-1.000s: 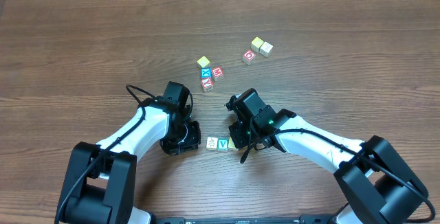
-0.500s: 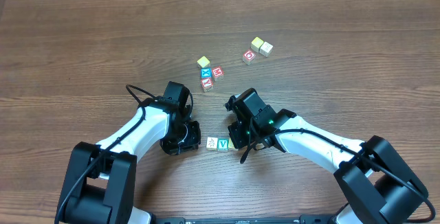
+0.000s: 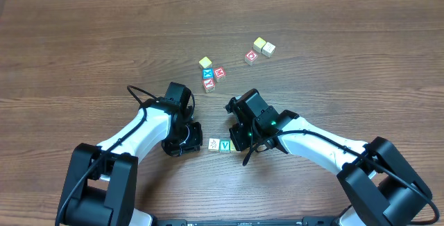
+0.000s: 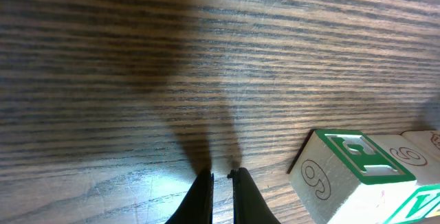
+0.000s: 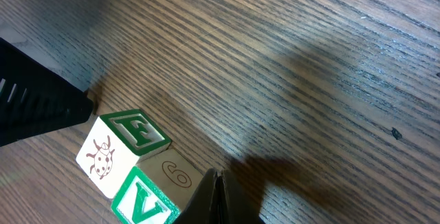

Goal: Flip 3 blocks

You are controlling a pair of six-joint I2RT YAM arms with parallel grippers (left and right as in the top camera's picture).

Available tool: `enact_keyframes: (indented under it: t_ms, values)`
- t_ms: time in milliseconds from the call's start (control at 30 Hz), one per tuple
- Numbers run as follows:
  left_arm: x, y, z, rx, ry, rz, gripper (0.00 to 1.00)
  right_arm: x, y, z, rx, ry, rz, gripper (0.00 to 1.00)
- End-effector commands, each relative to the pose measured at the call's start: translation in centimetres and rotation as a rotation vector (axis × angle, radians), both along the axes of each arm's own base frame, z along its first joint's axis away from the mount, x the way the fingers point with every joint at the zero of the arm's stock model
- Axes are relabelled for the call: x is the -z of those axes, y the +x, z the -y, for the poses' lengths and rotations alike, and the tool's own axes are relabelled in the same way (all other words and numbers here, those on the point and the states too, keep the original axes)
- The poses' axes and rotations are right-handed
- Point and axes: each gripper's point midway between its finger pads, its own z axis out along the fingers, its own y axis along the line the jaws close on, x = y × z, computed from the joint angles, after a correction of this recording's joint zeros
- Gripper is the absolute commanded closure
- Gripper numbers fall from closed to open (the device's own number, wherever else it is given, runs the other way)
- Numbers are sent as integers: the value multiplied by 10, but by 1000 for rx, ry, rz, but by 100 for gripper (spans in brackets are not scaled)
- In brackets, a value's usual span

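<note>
Left gripper [image 4: 220, 177] and right gripper [image 5: 217, 180]: slim black jaws pinched together, nothing held. Between them, lower centre of the overhead view: three small square wooden cubes touching, F cube, V cube and a third cube. Smooth cream faces, green printed borders. Table [image 5: 309, 59] is grainy brown wood.

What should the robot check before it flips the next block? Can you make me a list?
1. The left claw is shut and empty: ok.
2. The right claw is shut and empty: ok.
3. The V block sits flat on the table: ok.
4. Free space all around the V block: not ok, the F block touches it.
5. The right claw is touching a block: cannot tell.
</note>
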Motion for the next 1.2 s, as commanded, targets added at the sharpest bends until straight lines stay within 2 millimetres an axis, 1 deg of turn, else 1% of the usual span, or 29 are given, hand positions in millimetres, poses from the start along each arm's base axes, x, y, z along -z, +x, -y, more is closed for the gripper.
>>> enact_keyframes:
  t_ms: [0,67,133,233,367,467,667,767,967,1067,1167]
  values:
    - [4,-4,-4,-5,25,-14,94,-8,6,-8,-9,23,22,96]
    - [4,-4,-4,-5,25,-14,95,-8,9,-7,6,14,34,96]
    - [4,-4,-4,-5,26,-13,95,-9,17,-3,53,-8,54,96]
    - [4,1,-2,-4,20,7,95,-19,29,-4,82,4,69,96]
    - [3,21,4,-3,-9,90,93,-37,43,-3,109,13,81,96]
    - [0,35,13,-2,-52,145,93,-45,49,0,124,7,72,96]
    - [-6,48,27,14,-128,203,93,-58,49,7,138,-16,48,96]
    - [-13,51,39,66,-203,232,95,-70,48,9,141,-3,62,96]
    - [-17,48,47,89,-258,225,96,-95,48,12,147,32,104,96]
    - [-16,45,47,90,-260,212,96,-99,48,16,155,35,108,96]
    - [-15,41,46,95,-257,197,96,-97,46,19,160,24,95,96]
